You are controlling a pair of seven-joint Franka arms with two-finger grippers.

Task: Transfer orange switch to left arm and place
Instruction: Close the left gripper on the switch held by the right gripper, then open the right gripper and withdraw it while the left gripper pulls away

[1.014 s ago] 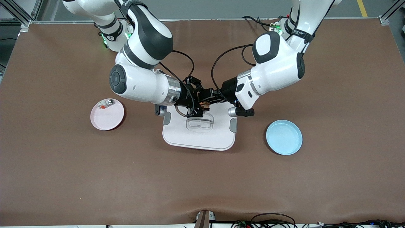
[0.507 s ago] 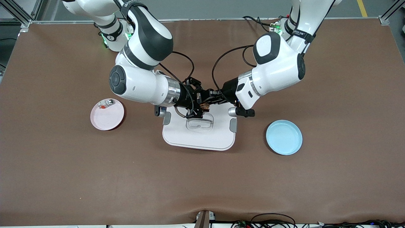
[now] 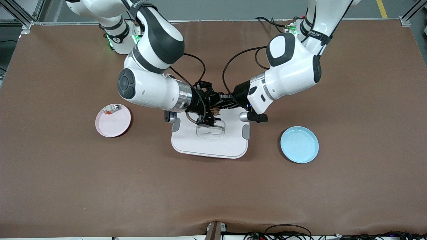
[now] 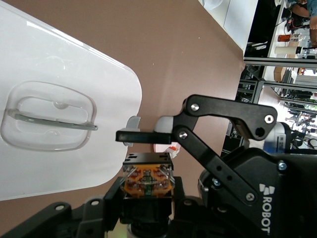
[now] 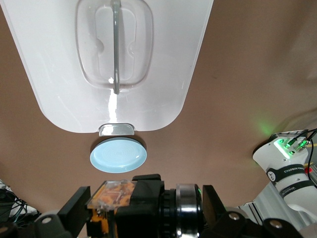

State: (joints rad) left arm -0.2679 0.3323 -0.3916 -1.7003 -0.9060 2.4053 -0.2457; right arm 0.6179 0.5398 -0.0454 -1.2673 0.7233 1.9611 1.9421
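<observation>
**A:** Looking for the tiny black blocky orange switch (image 3: 216, 110) with the copper-orange end. Anywhere on the brown table (image 3: 100, 186)?

**B:** Nope, up in the air. Hanging over the edge of the large white rounded-rectangular plastic box (image 3: 206, 143) that lies farther from the front camera, right above the clear lid handle. Pinched in the black two-finger left claw, narrow, gripped across the sides going by the left wrist view.

**A:** And the black right claw?

**B:** Nosed right up against the switch, also over the box. No telling its state, wide or clamped. Too much black-on-black in there.

**A:** Handling thoughts?

**B:** Guessing very light and rigid, hard plastic body with a metal ring. Probably a bit slick on the round end, so easy to twist or pop out of a pinch. Looks fiddly on the orange face (image 4: 148, 181) too, little contacts showing, so better not to squeeze there.

**A:** So where to grab?

**B:** Across the flat black sides of the body, as the left claw has it. Worth keeping a firm pinch until any letting go. Otherwise straight down onto the box lid, nowhere near the round light-blue plate (image 3: 299, 144) toward the right arm's end.
</observation>
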